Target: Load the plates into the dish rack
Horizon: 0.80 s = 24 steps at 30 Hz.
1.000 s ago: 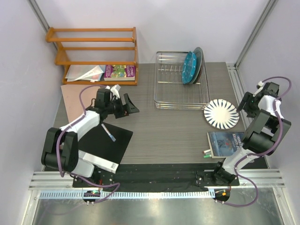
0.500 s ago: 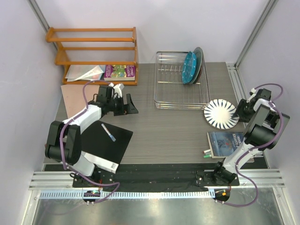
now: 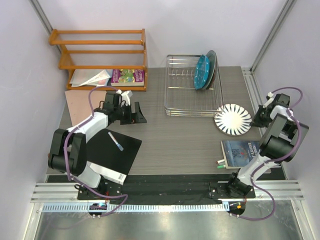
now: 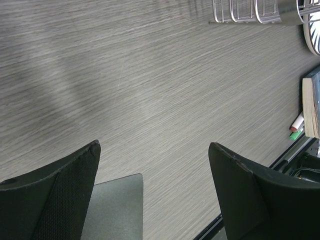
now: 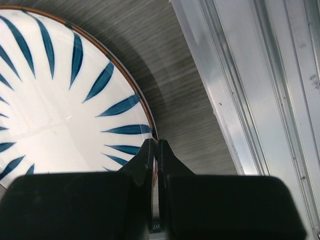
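In the right wrist view, the right gripper is pinched tight on the rim of the white striped plate. Its own body hides the plate's near edge, and the frame cuts off the left part. Overhead, that plate sits on the table just off the lower right corner of the dish rack. In the rack's upper right, the blue dotted plate stands on edge, covering most of a darker plate. Whether more plates hide there is unclear. The left gripper, centre-left, is spread wide over the table.
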### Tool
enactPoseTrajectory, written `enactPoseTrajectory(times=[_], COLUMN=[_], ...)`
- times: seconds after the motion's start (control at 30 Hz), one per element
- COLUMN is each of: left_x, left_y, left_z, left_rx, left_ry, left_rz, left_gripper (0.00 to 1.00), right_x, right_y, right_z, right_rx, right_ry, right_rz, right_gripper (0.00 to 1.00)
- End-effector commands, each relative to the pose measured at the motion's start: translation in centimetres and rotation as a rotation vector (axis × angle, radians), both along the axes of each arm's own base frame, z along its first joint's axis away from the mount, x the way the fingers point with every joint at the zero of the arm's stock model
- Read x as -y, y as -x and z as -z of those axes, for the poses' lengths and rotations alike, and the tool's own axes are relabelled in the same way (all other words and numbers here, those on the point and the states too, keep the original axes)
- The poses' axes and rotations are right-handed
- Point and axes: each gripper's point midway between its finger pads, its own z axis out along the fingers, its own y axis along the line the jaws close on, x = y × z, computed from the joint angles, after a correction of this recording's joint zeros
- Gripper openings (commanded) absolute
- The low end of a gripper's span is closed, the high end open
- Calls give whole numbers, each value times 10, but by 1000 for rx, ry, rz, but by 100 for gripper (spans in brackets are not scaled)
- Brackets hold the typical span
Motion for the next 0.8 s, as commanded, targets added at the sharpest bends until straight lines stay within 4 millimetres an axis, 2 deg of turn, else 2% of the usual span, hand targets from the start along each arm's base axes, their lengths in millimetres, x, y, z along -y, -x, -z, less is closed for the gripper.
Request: enactPoseTrajectory(times=[0.0, 0.1, 0.13, 0.23, 0.33, 0.53, 0.77], left_x=[-2, 0, 2, 6, 9, 11, 11], left_y=[-2, -1, -1, 0, 0, 2, 12], left_z=[-16, -23, -26, -33, -37, -43, -44], left_rx=[61, 73, 72, 76, 85, 97, 98], left_ry=[22, 45, 57, 95, 126, 149, 175], left_rz=[-3, 3, 0, -6, -9, -5, -23], left_gripper=[89, 89, 89, 88, 88, 88, 87], right_x=[10, 8, 6, 3, -5, -30, -57], right_y=[2, 8, 10, 18, 30, 59, 70], right_z=[-59, -84, -99, -116, -116, -101, -103], right_rx=[78, 85, 101, 100, 59, -52, -95], right_ry=[135, 158, 164, 177, 153, 53, -69], right_rz=[-19, -42, -47, -50, -67, -143, -204], right_gripper=[1, 1, 2, 1, 1, 2, 1])
